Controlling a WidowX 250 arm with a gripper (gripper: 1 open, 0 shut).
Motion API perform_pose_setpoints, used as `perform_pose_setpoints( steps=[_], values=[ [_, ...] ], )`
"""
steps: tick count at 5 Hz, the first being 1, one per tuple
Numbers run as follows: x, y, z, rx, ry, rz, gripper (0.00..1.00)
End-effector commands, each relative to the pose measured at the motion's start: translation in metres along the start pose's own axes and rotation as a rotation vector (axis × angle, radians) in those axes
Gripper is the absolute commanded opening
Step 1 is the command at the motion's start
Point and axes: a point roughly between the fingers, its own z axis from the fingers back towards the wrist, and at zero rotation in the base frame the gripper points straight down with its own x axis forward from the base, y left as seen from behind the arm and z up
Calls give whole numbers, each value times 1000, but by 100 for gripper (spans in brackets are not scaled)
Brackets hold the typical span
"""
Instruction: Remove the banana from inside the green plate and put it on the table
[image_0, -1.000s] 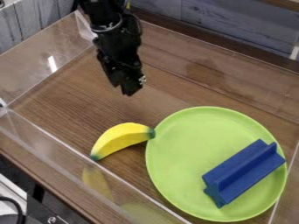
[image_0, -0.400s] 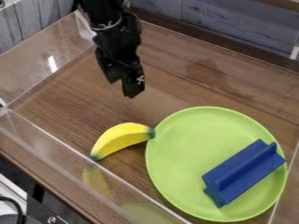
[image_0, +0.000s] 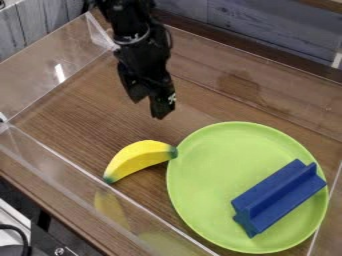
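Note:
The yellow banana (image_0: 139, 158) lies on the brown table (image_0: 80, 120), just left of the green plate (image_0: 214, 185), with its dark tip at the plate's rim. It does not rest inside the plate. My gripper (image_0: 160, 104) hangs above the table, behind and a little right of the banana, apart from it. Its dark fingers point down and look open, with nothing between them.
A blue rectangular block (image_0: 278, 196) lies on the right half of the plate. Clear acrylic walls (image_0: 54, 170) run along the table's left and front edges, close to the banana. Bare wood stretches left of the gripper.
The gripper has shifted to the right and slightly toward the plate. The banana, plate and blue block have stayed put.

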Motion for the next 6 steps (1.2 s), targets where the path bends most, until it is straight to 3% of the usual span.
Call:
perform_pose_setpoints(
  steps=[1,3,6],
  values=[
    [-2,15,-7,14,-17,-3,100],
    [3,44,13,41,-17,140,100],
    [-1,21,17,-9,5,23,100]
  ],
)
